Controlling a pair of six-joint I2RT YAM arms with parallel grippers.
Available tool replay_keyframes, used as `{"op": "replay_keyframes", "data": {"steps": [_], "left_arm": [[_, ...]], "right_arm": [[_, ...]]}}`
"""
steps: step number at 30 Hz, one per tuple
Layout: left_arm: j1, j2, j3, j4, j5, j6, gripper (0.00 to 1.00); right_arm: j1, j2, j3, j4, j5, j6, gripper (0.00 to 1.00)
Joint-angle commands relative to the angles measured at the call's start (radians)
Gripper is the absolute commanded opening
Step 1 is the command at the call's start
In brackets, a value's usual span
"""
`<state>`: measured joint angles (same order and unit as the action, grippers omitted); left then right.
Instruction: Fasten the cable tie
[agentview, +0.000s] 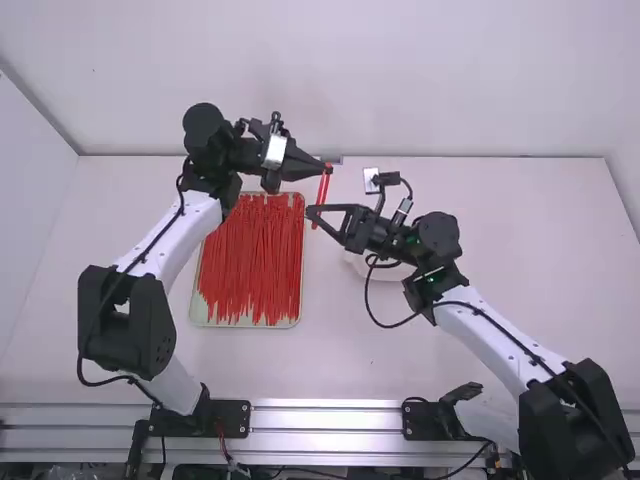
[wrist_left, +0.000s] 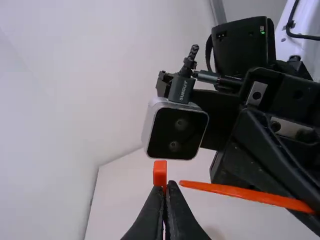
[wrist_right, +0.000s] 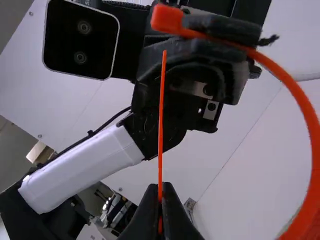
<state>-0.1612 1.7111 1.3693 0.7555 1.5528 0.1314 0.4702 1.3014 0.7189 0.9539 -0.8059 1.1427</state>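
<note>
White table, tray of red ties; left gripper and right gripper raised, both clamped on one cable tie.

Lighting: bright, even and diffuse, from overhead. Surface: white, uniformly lit, no hard glare. Shadows: faint and soft-edged, beneath the right arm and beside the tray. Highlight: the silver camera housing on the left wrist glints. Wrist views: dark parts stand backlit against pale walls; the cable tie shows vivid orange-red.
</note>
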Motion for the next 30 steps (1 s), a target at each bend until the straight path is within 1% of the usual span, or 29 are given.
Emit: {"op": "replay_keyframes", "data": {"steps": [1,9,14,23,25,27,28,30], "left_arm": [[-0.001,-0.002,-0.003,0.013,0.014,-0.032,0.01],[0.014,-0.002,-0.010,0.014,0.014,-0.030,0.02],[0.017,-0.002,-0.038,0.071,0.014,-0.035,0.02],[0.011,-0.002,-0.045,0.084,0.014,-0.032,0.02],[0.011,-0.002,-0.045,0.105,0.013,-0.052,0.02],[0.011,-0.002,-0.045,0.166,0.013,-0.109,0.02],[0.011,-0.002,-0.045,0.166,0.013,-0.109,0.02],[0.011,-0.002,-0.045,0.216,0.013,-0.152,0.02]], "right_arm": [[-0.001,0.002,0.021,0.003,-0.008,-0.003,0.00],[-0.008,0.002,0.021,0.003,-0.008,-0.002,0.00],[-0.008,0.002,0.021,0.004,0.000,-0.002,0.00],[-0.019,0.002,0.021,0.003,0.000,-0.002,0.00],[-0.017,0.002,0.021,0.003,0.000,-0.002,0.00],[-0.019,0.002,0.021,0.003,0.000,-0.002,0.00],[-0.019,0.002,0.021,0.003,0.000,-0.002,0.00],[-0.015,0.002,0.021,0.003,-0.001,-0.002,0.00]]}}
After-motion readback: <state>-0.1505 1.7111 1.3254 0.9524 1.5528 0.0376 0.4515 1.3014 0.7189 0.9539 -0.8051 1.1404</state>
